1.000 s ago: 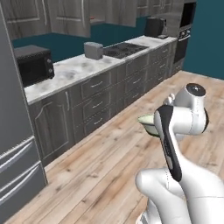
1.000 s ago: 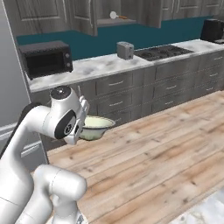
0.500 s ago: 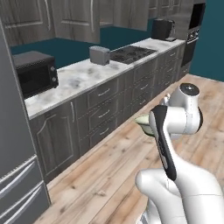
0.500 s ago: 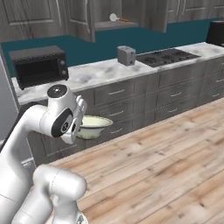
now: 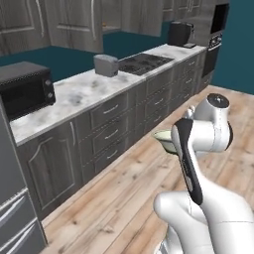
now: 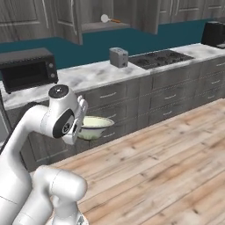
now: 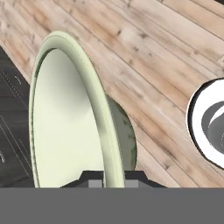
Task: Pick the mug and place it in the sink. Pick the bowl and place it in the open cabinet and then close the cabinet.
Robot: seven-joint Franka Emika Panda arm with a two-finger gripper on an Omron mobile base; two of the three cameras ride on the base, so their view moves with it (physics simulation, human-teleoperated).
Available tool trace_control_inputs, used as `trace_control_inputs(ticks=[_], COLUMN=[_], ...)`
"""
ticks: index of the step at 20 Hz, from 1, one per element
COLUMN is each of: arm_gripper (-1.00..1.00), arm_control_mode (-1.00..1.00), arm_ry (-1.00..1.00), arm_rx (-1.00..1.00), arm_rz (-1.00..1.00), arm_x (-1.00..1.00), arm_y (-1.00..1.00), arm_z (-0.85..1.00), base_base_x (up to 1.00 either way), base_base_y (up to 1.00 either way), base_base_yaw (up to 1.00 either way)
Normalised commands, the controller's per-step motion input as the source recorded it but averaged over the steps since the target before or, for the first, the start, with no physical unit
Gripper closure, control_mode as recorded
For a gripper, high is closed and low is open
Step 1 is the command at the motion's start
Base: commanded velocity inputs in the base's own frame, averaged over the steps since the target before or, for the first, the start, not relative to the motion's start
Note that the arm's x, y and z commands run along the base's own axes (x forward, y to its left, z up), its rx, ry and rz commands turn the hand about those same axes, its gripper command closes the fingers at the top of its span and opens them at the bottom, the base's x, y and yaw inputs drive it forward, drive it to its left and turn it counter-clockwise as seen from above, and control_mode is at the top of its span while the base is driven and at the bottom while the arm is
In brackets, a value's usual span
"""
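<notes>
- Gripping the bowl point(image 7: 74, 118) by its rim, the gripper point(image 7: 107, 178) has its two fingers narrowed on either side of the cream edge, one inside and one outside, as the hand view shows.
- Bowl point(image 6: 94, 127) hangs in the air just beside the arm's wrist, above the wood floor point(image 6: 167, 158) and in front of the lower drawers point(image 6: 132, 110); it touches neither.
- From the left base view the bowl point(image 5: 165, 139) is mostly hidden behind the arm, with a pale rim and a greenish underside showing.
- Open cabinet point(image 6: 99, 17) sits up on the wall above the counter point(image 6: 88, 74); on its shelf lies a small round utensil point(image 6: 109, 19) with an orange handle.
- On the counter stand a black microwave point(image 6: 28, 68) at the left, a grey toaster point(image 6: 118, 57) in the middle, just beside the stovetop point(image 6: 160, 58), and a dark appliance point(image 6: 214, 33) at the far right.
- Bowl is well apart from the cabinet, far lower than its shelf.
</notes>
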Motion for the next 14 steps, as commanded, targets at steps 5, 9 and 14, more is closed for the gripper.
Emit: trace_control_inputs(ticks=[5,9,14], arm_gripper=[1.00,1.00,1.00], arm_control_mode=[1.00,1.00,1.00], arm_ry=[0.00,0.00,0.00], arm_rx=[0.00,0.00,0.00], arm_rz=[0.00,0.00,0.00], arm_x=[0.00,0.00,0.00], arm_y=[0.00,0.00,0.00], arm_z=[0.00,0.00,0.00], base_base_x=[0.99,0.78,0.98], base_base_y=[-0.20,-0.42,-0.10], base_base_yaw=[0.00,0.03,0.16])
